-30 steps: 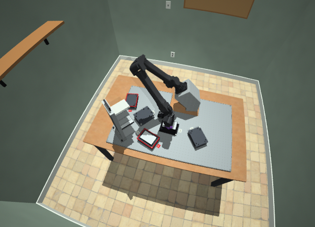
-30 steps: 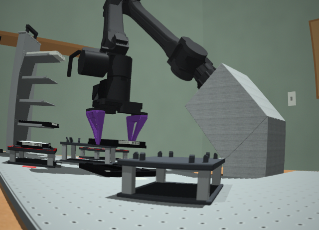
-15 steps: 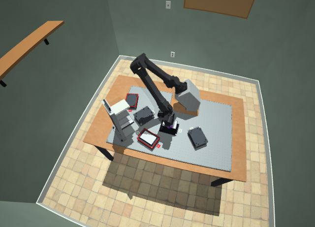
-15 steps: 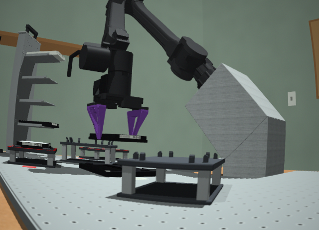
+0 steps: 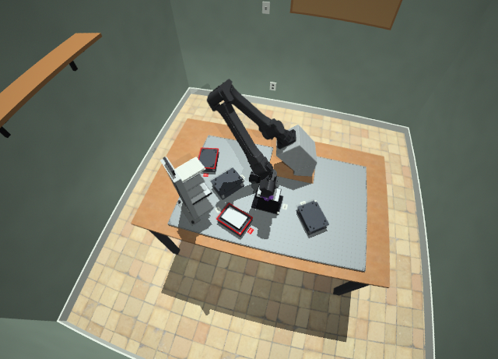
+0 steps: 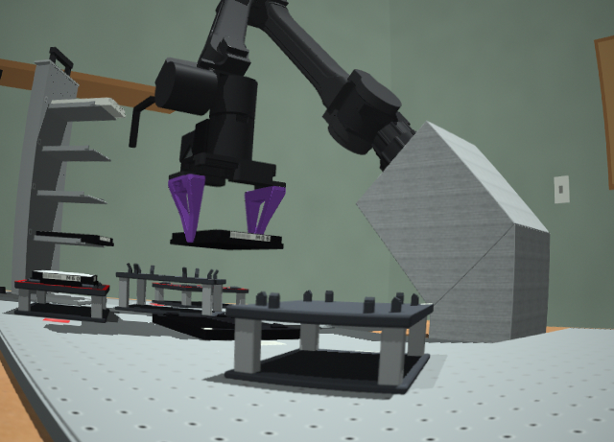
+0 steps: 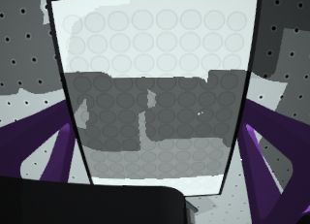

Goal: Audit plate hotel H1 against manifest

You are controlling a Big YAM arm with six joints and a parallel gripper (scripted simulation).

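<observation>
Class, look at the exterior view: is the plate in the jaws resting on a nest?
No, the plate hangs in the air between the purple jaws, well above the nests.

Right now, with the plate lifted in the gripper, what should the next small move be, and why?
Probably carry it left toward the plate hotel. The gripper holds a labelled plate level, well above the nests, and the hotel's middle shelves show empty. The label is too blurred to name the slot.

You can see white ID labels on the lifted plate (image 6: 226,240) and the plate on the red nest (image 6: 63,277). Neither is sharp enough to read for certain, and the red deck tags (image 5: 250,230) are too small.
</observation>
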